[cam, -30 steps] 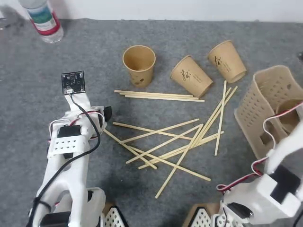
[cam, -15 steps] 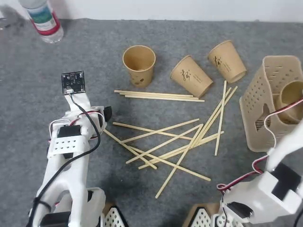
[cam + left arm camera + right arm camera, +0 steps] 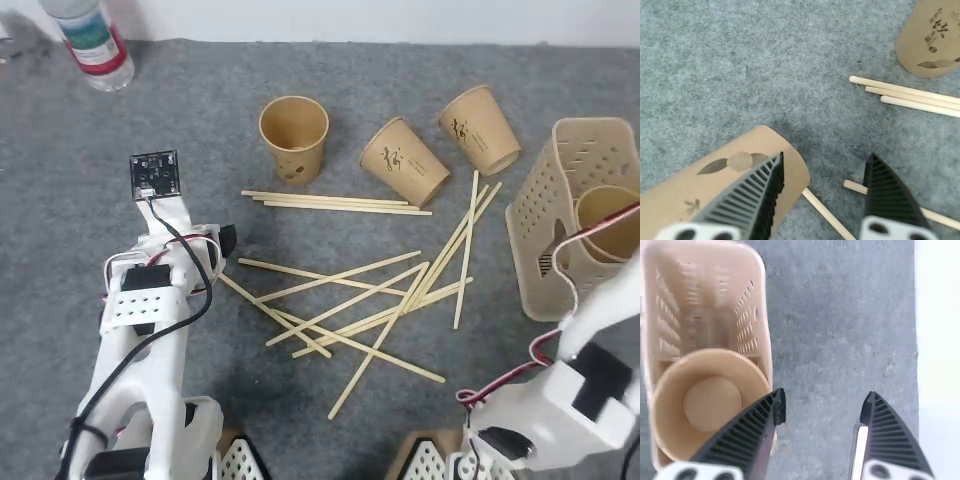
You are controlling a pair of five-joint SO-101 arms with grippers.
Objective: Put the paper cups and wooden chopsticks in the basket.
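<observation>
Righting the basket (image 3: 540, 225) at the right edge of the surface: a second ago leaning over toward the scattered chopsticks (image 3: 380, 300) with its perforated side turned up, now standing close to upright with its open top facing the high camera. Bringing the paper cup (image 3: 600, 205) inside it into fuller view, from a sliver of rim behind the basket wall to a whole round mouth in the compartment nearer the arms. Settling that cup a little lower over the last half second. Raising the right arm (image 3: 590, 390) above the surface.
</observation>
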